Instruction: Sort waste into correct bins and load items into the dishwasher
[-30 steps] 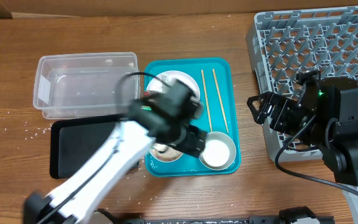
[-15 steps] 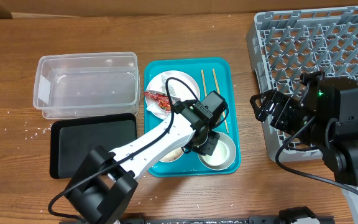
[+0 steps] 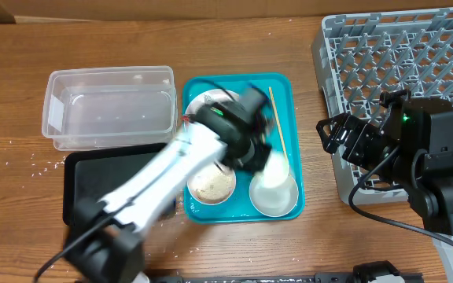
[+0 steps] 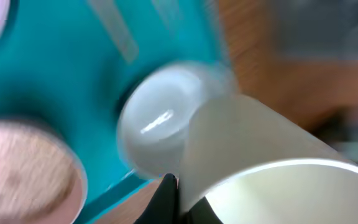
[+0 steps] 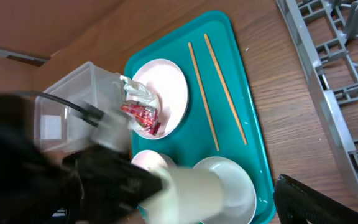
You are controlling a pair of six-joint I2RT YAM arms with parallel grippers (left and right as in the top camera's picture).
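Note:
My left gripper is shut on the wall of the small white cup, which hangs tilted above the smaller white dish on the teal tray; the arm is blurred with motion. In the left wrist view the cup fills the lower right over the dish. The pinkish-white bowl holds rice. A red wrapper and a white tissue lie on the round plate, with two chopsticks beside it. My right gripper stands open and empty beside the grey dish rack.
The clear tub sits left of the teal tray, with the black tray in front of it. Rice grains are scattered on the wood at the far left. The dish rack fills the back right corner.
The left gripper came down open over the dish, shut on the cup and has lifted it off while swinging back. The right arm has stayed put.

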